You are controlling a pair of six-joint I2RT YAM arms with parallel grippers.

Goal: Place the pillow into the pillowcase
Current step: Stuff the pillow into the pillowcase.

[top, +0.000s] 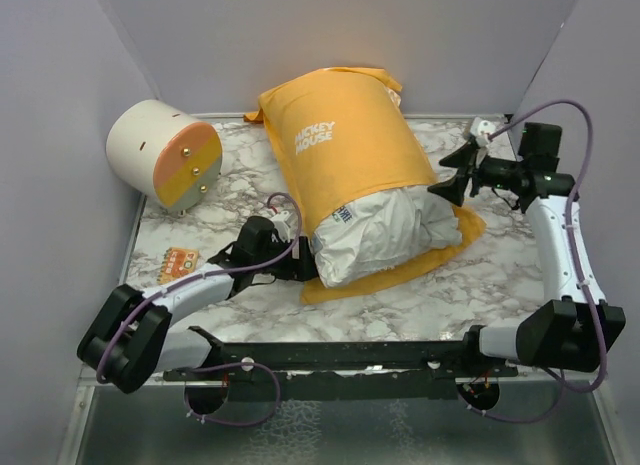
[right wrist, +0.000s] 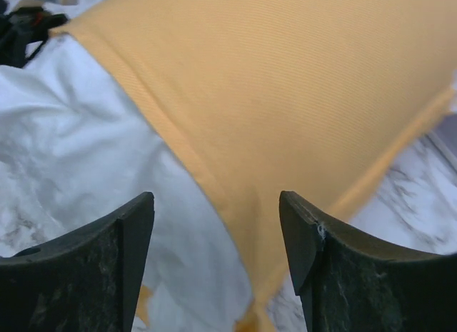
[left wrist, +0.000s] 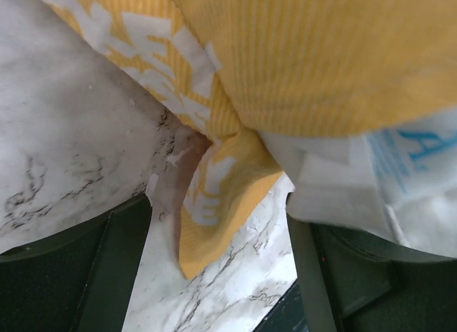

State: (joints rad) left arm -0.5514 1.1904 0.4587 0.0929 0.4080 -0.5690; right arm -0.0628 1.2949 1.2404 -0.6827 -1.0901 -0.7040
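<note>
We see the white pillow mid-worktop, its far half hidden inside the orange pillowcase. The left gripper gapes around a loose pillowcase corner, and the right gripper gapes at the hem. Neither grips anything.

The plump white quilted pillow lies mid-table on my marble-patterned tabletop, its far part inside the thin orange-yellow fabric pillowcase and its near end sticking out over the case's lower layer. My left gripper sits at the opening's near-left corner and my right gripper at its right edge. The cream-and-orange cylinder lies far left, well apart, with a small orange printed card nearer, beside my left arm.
</note>
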